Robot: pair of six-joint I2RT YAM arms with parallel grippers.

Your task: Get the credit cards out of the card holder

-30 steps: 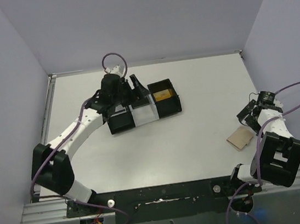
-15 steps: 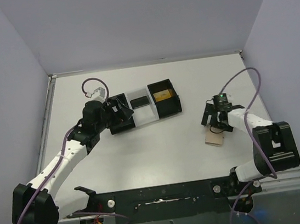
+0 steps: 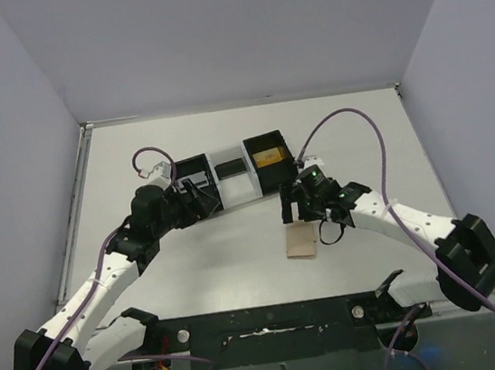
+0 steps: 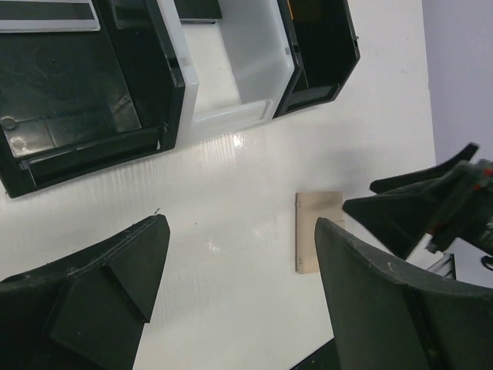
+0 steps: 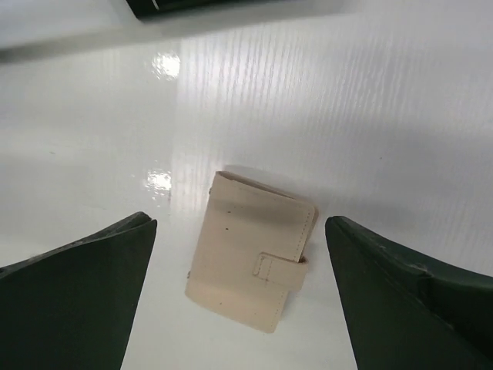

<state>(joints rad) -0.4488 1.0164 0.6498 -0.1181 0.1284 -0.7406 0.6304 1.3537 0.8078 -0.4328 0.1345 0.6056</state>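
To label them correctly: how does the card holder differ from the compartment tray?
The card holder is tan and flat; the tray is black and white with raised walls. The card holder is far smaller than the tray. Both rest on the white table.

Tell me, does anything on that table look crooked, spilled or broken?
Nothing looks spilled or broken. The three-compartment tray sits slightly askew on the table. The tan card holder lies flat just below the tray in the top view, with its flap closed.
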